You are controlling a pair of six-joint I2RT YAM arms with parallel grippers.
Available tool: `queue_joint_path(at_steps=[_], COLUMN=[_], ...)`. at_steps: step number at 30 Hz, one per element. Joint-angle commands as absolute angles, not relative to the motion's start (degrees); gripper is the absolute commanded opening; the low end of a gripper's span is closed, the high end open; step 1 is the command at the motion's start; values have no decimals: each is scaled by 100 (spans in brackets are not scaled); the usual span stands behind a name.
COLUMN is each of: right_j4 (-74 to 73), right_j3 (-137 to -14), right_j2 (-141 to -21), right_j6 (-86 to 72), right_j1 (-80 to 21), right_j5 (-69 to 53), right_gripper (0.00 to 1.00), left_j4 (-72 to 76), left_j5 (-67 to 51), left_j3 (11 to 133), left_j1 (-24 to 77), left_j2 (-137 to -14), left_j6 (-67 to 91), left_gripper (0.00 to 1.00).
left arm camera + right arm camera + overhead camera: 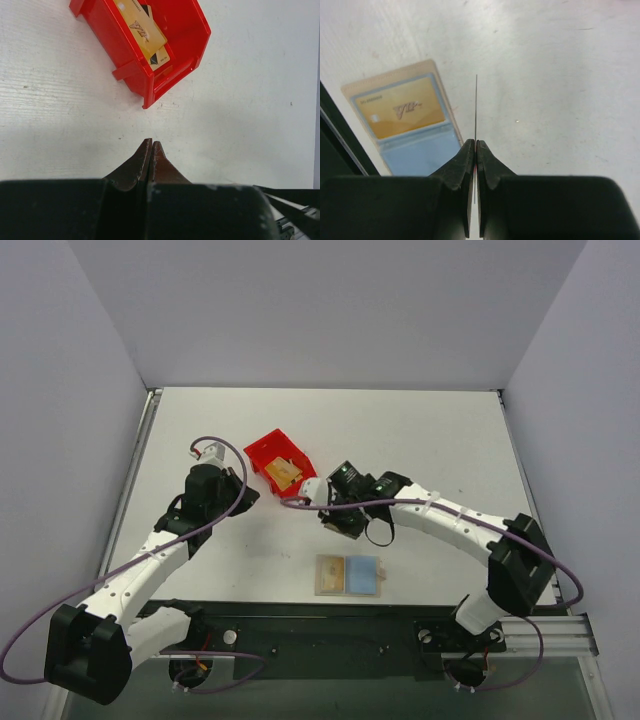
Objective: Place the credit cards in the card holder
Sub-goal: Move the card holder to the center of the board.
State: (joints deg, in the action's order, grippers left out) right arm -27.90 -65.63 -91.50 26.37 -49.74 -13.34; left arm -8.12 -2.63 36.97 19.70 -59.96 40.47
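Note:
The card holder (366, 576) lies open and flat near the table's front edge, its light blue lining (417, 152) facing up. One orange-yellow credit card (402, 107) sits in its left half (332, 573). My right gripper (476, 142) hovers just behind the holder (340, 518), shut on another credit card (476, 100), which shows edge-on as a thin line sticking out past the fingertips. More credit cards (145, 32) lie in the red bin (135, 70). My left gripper (151, 142) is shut and empty, its tips a short way from the bin's corner (246, 496).
The red bin (265, 445) stands mid-table between the two arms. A purple cable loops along each arm. White walls enclose the table at the back and sides. A black rail runs along the near edge under the holder.

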Motion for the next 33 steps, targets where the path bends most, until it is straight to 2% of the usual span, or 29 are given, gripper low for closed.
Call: queue_joint_path(at_steps=[1, 6, 11, 14, 16, 21, 33], right_j4=[-2067, -1863, -1881, -1968, -2065, -2004, -1837], right_j3=[-6435, -6047, -5556, -5283, -5038, -4536, -3762], right_j2=[-8298, -7507, -7102, -6935, -6725, -6276, -6073], right_j6=[987, -1427, -2678, -2900, -3172, -3927, -4825], right_j1=[-4598, -4105, -3973, -3964, -3955, -4016, -4140], right_j5=[-984, -1178, -1704, -1706, -1224, -1248, -1046], right_gripper=[0, 0, 0, 0, 0, 0, 0], left_j4=[-791, -642, -519, -318, -89, 649, 1871], left_j5=[-333, -606, -256, -62, -140, -150, -676], left_j3=[3779, 3841, 3832, 3754, 3631, 3437, 3428], left_j1=[1934, 2073, 3056, 3664, 4007, 4832, 5713], left_j2=[-5941, -5968, -5915, -6020, -6099, -6503, -7857], left_j6=[4017, 3797, 3578, 3463, 3419, 3340, 3436], left_gripper=[0, 0, 0, 0, 0, 0, 0])
